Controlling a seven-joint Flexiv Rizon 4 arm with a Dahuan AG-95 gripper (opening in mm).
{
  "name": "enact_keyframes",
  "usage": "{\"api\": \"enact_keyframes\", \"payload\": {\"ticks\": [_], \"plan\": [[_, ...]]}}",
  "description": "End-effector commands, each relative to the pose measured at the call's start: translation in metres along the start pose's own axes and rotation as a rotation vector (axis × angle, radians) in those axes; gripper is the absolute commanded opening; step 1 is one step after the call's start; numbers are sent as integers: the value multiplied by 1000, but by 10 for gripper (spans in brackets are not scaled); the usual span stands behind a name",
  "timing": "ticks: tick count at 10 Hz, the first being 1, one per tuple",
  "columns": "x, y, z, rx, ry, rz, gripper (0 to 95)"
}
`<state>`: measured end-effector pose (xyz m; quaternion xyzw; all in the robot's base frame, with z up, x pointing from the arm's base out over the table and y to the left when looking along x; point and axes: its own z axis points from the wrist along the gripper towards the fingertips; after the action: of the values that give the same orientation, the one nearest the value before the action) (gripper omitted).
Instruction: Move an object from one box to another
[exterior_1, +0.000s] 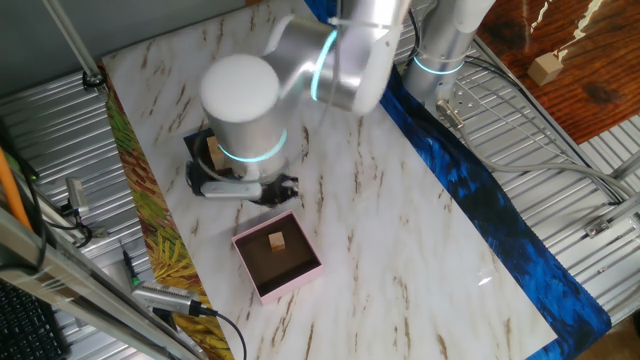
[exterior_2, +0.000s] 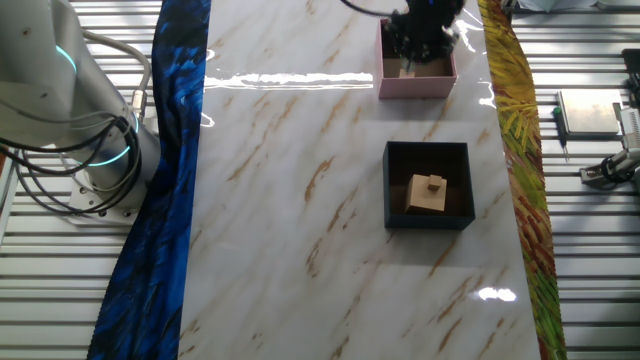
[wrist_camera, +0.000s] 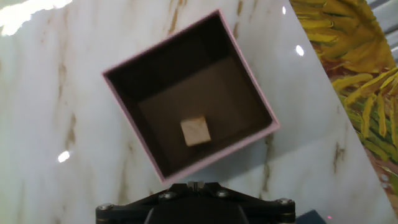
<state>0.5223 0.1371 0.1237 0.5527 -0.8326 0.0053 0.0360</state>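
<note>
You have one small tan wooden cube (wrist_camera: 195, 131) resting inside the square pale-pink box (wrist_camera: 252, 99); the gripper's (exterior_2: 418, 42) state I cannot tell.

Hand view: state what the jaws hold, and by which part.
Nothing, as far as shows: the wooden cube lies loose on the floor of the pink box, with no jaws touching it.

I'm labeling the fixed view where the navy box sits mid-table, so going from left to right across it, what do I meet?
Robot arm base → blue cloth strip → bare marble tabletop → navy-blue box holding wooden pieces → yellow leaf-patterned strip.
</note>
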Motion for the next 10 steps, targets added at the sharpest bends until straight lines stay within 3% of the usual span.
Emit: {"api": "enact_keyframes", "payload": {"ticks": [1, 2, 3, 5, 8, 10], "plan": [[38, -35, 4, 4, -14, -108, 0], [56, -49, 1, 4, -14, -148, 0], [65, -53, -2, 7, -6, -150, 0], [66, -52, -2, 13, 5, -152, 0], [66, -52, -2, 9, -10, -61, 0], [60, -48, -4, 11, 6, -10, 0]]}}
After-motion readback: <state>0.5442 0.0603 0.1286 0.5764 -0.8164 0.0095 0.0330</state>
